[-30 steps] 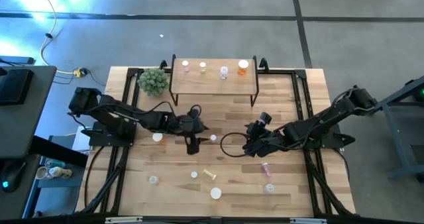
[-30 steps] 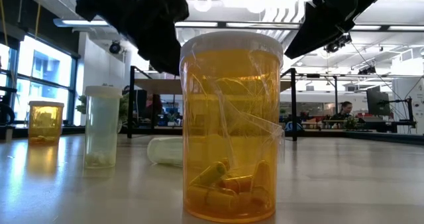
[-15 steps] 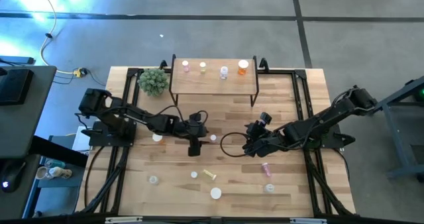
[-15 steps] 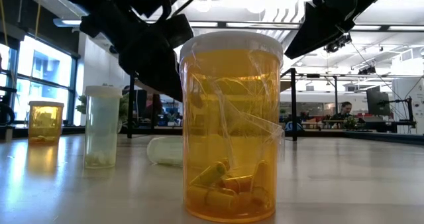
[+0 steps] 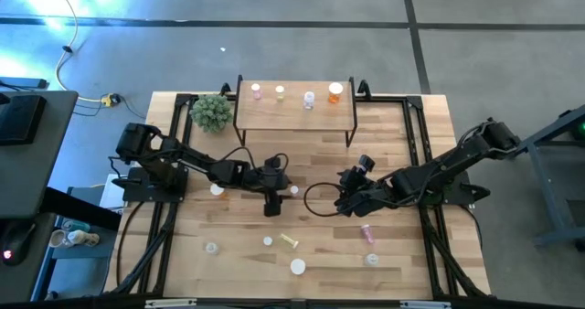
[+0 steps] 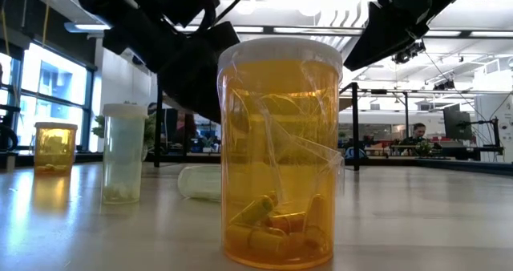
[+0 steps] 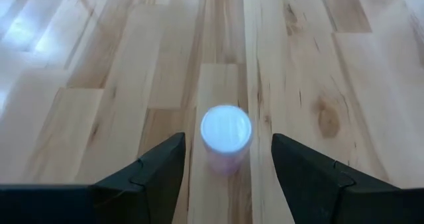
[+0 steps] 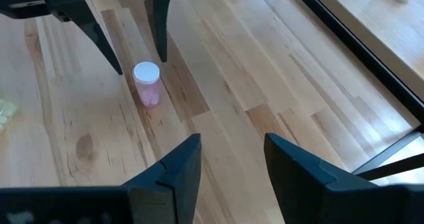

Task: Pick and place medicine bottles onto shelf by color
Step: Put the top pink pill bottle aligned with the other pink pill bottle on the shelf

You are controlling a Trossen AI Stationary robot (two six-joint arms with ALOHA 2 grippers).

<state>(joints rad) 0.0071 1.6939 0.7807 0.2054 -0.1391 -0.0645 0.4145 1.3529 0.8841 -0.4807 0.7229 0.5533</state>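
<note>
A pink bottle [image 7: 226, 132] with a white cap stands upright on the table [image 5: 402, 135] near its middle; it also shows in the high view [image 5: 293, 190] and the right wrist view [image 8: 147, 83]. My left gripper [image 7: 225, 177] is open just short of it, one finger toward each side, touching nothing; it shows in the high view [image 5: 271, 202]. My right gripper [image 8: 232, 164] is open and empty to the bottle's right [image 5: 344, 201]. The shelf [image 5: 294, 111] stands at the far edge and bears a pink [image 5: 256, 91], a yellow-green [image 5: 280, 92], a clear [image 5: 309, 99] and an orange bottle [image 5: 335, 92].
More bottles are on the near half of the table: an upright one [image 5: 218, 189], a lying yellow one [image 5: 289, 241], a lying pink one [image 5: 366, 230], and others [image 5: 298, 266]. An orange bottle [image 6: 280, 151] stands right before the low camera. A small plant [image 5: 211, 112] stands left of the shelf.
My left gripper has moved a little toward the table's right edge, toward the pink bottle, and a little down. The bottle has not moved.
</note>
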